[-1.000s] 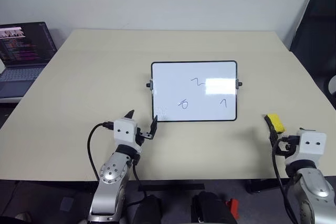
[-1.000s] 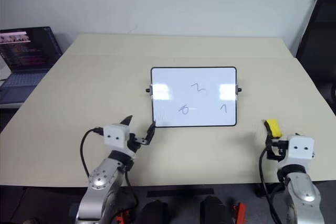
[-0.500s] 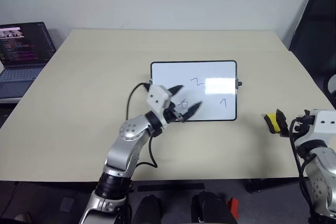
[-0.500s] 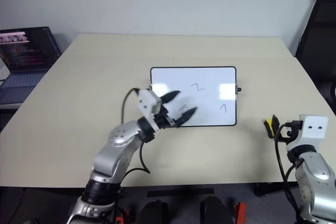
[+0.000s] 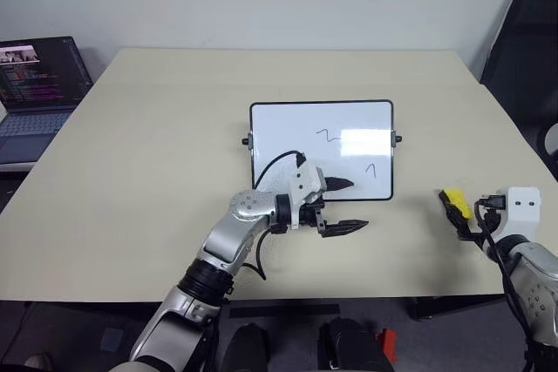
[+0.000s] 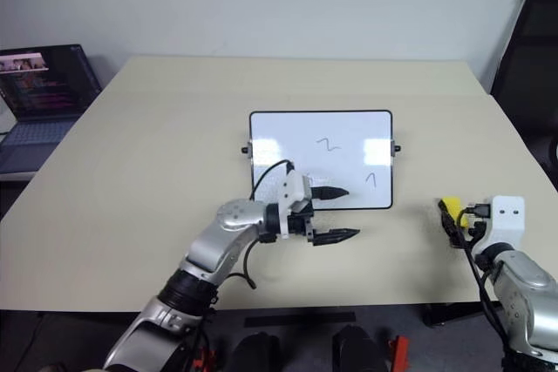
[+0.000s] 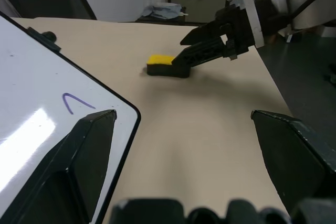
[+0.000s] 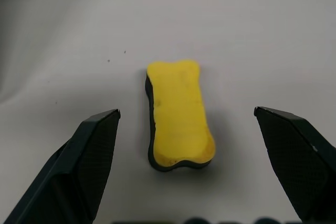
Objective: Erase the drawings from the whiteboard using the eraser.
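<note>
The whiteboard point(image 5: 279, 132) stands in the middle of the table. A zigzag drawing point(image 5: 327, 137) and a hook drawing point(image 5: 372, 168) show on it; my left wrist covers the loop. My left gripper point(image 5: 347, 206) is open, level and pointing right at the board's near right corner point(image 7: 123, 111). The yellow eraser point(image 5: 454, 201) lies on the table to the right of the board. My right gripper point(image 8: 185, 113) is open and tilted down, with the eraser point(image 8: 178, 114) between its fingers and clear of both. From the left wrist, those black fingers point(image 7: 205, 45) reach over the eraser point(image 7: 160, 65).
An open laptop point(image 5: 39, 84) stands on a lower surface off the table's left edge. A black chair point(image 5: 523, 41) is at the far right. The table's near edge point(image 5: 349, 298) runs just below both arms.
My left arm has swung right along the board's near edge and now points right. My right gripper has moved forward and tipped down, so its open fingers now flank the eraser.
</note>
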